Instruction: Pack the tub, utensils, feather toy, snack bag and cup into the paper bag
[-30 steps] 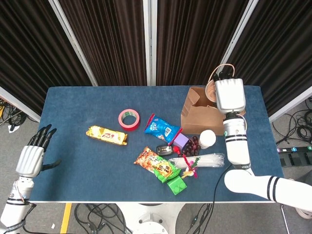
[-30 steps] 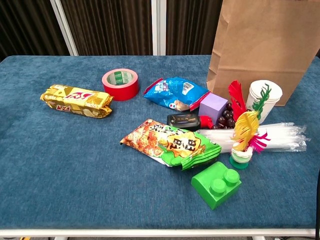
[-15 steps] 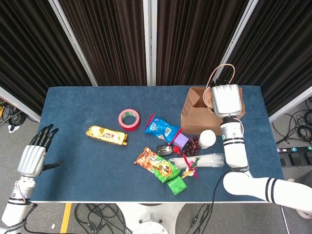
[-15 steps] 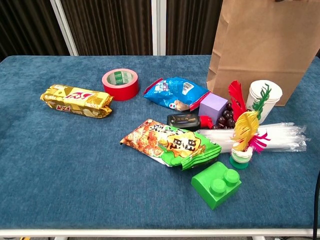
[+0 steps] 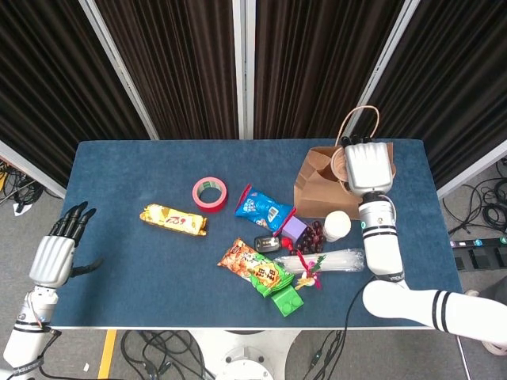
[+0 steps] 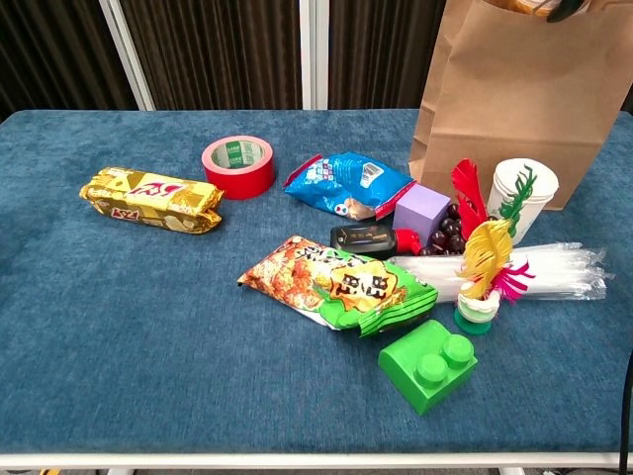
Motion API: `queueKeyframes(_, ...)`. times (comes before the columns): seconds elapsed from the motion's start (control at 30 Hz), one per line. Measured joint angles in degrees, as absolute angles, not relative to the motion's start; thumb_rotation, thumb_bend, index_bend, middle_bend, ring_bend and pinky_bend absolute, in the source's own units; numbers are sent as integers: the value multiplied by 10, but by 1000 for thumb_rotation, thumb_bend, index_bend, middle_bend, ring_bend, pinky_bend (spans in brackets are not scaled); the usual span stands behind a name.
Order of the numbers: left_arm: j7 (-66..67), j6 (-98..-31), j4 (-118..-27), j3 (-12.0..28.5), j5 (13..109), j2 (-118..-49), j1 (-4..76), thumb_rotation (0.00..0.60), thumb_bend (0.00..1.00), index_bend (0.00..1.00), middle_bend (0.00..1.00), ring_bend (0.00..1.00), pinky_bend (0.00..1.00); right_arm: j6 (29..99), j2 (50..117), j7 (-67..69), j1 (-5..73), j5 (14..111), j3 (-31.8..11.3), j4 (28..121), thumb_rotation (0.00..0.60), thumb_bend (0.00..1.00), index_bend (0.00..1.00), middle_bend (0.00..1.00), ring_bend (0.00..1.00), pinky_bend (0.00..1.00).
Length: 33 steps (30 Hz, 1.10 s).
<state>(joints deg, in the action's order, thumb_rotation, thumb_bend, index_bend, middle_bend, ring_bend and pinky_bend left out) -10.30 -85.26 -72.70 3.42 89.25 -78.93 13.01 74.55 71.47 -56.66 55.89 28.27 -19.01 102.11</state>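
The brown paper bag stands upright at the table's right. My right hand is over its mouth and grips a tan round tub, whose rim shows at the bag's top edge. In front of the bag stand a white cup, clear-wrapped utensils and the feather toy. An orange-green snack bag lies left of them. My left hand hangs open off the table's left edge.
A blue snack bag, red tape roll, gold biscuit pack, purple block, dark grapes, a black item and a green brick lie around the middle and front.
My right hand has come down with the tub onto the paper bag's mouth. The left hand has barely shifted.
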Motion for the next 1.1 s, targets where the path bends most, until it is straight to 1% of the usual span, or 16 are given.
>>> queueKeyframes(0.1,-103,-853,-727,35,892,-789,131,600,85,114,88,35,197,746,714,-562,561,282,-193,1025,600,0,224,309,472,610)
queueKeyframes(0.27,-105,-855,-726,34,893,-790,130,600,85,114,87,35,197,753,710,-550,561,293,-197,1030,600,0,115,193,476,619)
queueKeyframes(0.43,-106,-857,-725,34,895,-791,130,600,85,114,88,35,197,757,702,-539,560,300,-201,1034,600,0,59,145,482,622)
queueKeyframes(0.53,-105,-858,-726,34,896,-791,130,600,85,114,88,35,197,756,699,-538,560,298,-201,1037,600,0,42,131,494,626)
queueKeyframes(0.93,-104,-858,-726,33,895,-791,129,600,85,114,88,35,197,746,698,-545,563,286,-187,1039,600,0,40,124,495,627)
queueKeyframes(1.1,-106,-855,-724,34,893,-793,130,600,84,114,88,35,197,757,700,-551,566,287,-186,1038,600,0,40,111,494,628)
